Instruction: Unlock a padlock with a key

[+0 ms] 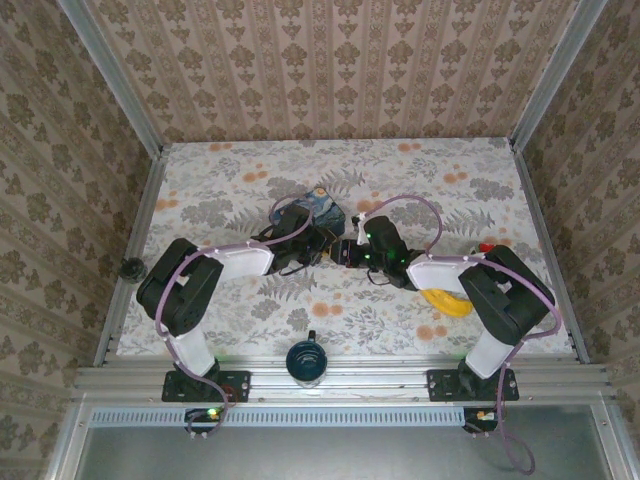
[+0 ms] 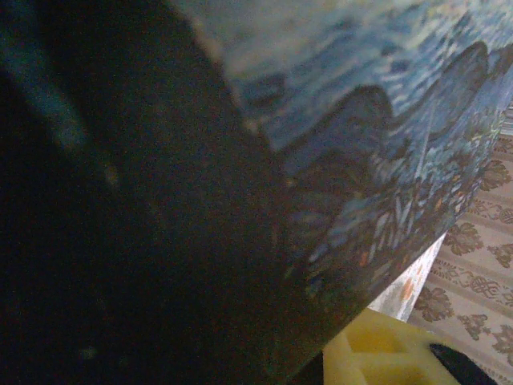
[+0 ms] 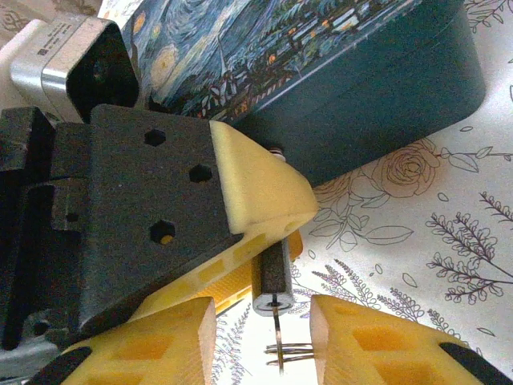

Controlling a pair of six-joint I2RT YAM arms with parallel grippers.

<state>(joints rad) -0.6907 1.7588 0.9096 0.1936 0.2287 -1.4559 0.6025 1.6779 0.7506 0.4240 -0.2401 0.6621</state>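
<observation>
In the right wrist view the tiny black padlock (image 3: 272,271) hangs keyhole-down, its top clamped between the yellow fingers (image 3: 256,188) of my left gripper (image 3: 282,241), which is shut on it. A key (image 3: 275,325) sticks out of the keyhole with its wire ring (image 3: 290,351) below. My right gripper (image 3: 263,330) stands open with one finger on each side of the key; the ring touches the right-hand finger (image 3: 377,345). From above, the left gripper (image 1: 335,248) and the right gripper (image 1: 353,252) meet mid-table.
The blue starry-night box (image 1: 305,205) lies just behind the grippers, and its side (image 2: 385,120) looms close in the left wrist view. A yellow object (image 1: 447,300) lies under the right arm. A dark mug (image 1: 305,360) stands at the front rail.
</observation>
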